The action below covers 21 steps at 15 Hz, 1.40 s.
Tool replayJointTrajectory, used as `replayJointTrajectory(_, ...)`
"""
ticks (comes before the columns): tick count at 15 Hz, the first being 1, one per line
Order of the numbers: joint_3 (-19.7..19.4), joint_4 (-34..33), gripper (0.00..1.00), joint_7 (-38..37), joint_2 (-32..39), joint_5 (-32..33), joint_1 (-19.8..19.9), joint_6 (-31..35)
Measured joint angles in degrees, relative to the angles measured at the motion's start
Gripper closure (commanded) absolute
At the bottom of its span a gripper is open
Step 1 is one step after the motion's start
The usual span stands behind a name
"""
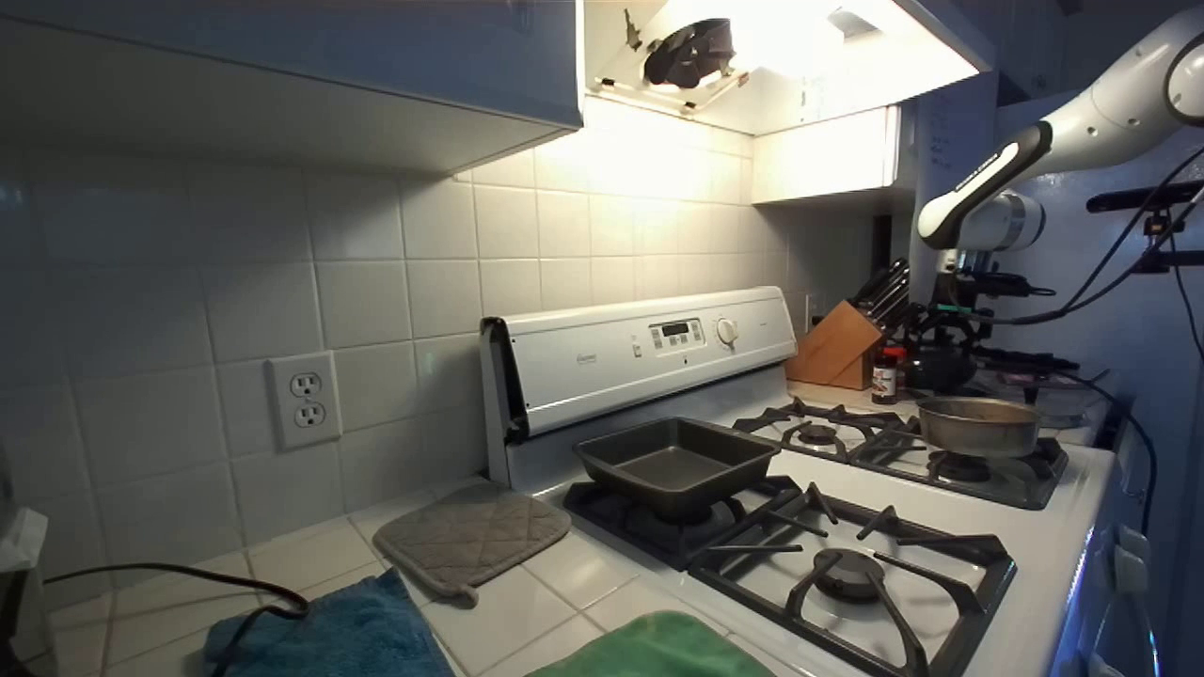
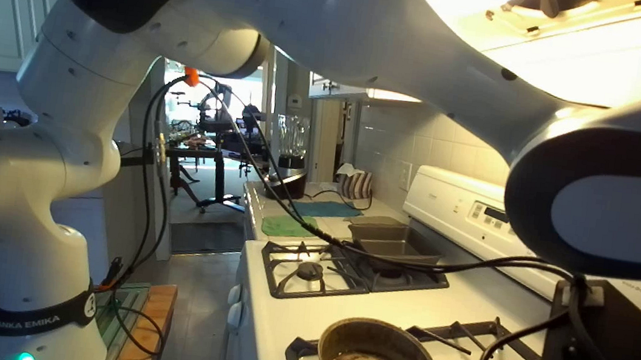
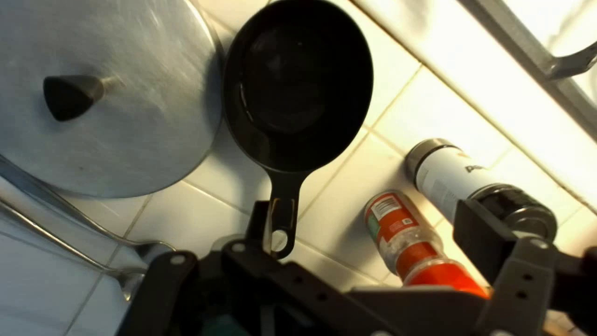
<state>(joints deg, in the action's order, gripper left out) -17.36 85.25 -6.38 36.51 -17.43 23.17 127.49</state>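
My gripper [image 3: 373,227] is open in the wrist view, with nothing between its fingers. The clear bottle with a red label and red cap [image 3: 394,224] shows below, in the gap between them. A small black skillet [image 3: 298,88] lies on the tiles, its handle end just inside the left finger; I cannot tell if they touch. A white-labelled bottle with a dark cap [image 3: 447,179] stands beside the right finger, which partly covers it. In an exterior view the gripper [image 1: 952,324] hangs over the counter beyond the stove. In an exterior view [image 2: 595,354] only dark wrist hardware shows.
A metal lid [image 3: 154,126] and utensils [image 3: 70,219] lie left of the skillet. A wooden knife block [image 1: 832,348] stands near the bottles. The stove bears a saucepan [image 1: 978,430] and a square baking pan [image 1: 677,489]. A hanging cable [image 2: 408,263] crosses above the stove.
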Motion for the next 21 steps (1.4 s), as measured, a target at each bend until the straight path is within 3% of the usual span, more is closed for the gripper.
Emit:
replayJointTrajectory(10, 2.2, 14.8, 0.00, 3.4, -15.0, 0.9, -2.5, -2.3)
replayJointTrajectory(21, 5.4, 31.3, 0.00, 22.7, -30.8, 0.9, -5.6, -2.3)
